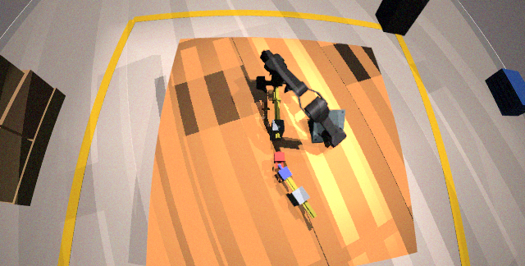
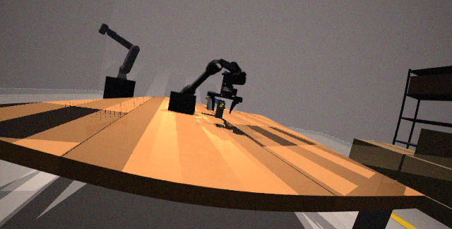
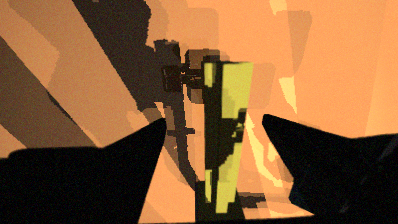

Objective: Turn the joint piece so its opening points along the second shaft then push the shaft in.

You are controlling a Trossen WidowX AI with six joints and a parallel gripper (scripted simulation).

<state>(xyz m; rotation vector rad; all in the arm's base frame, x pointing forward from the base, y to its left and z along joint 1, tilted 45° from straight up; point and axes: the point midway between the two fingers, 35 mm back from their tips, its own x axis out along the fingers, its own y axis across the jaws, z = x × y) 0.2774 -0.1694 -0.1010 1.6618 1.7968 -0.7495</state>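
Two blocks (image 1: 277, 126) (image 1: 300, 195) distinct from above, crowded together in the exterior view

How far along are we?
Done so far, by the look of it: the red joint piece sits roughly in line with the second shaft. In hand: nothing gripped; the open tool straddles that shaft. Left: close the visible gap by pushing the shaft in, then take the tool off and hold still.

Top: looking steeply down over the orange wooden table (image 1: 213, 155) (image 2: 169, 144); exterior: facing across it, low; wrist: peering down nearby; all sharing tabletop.
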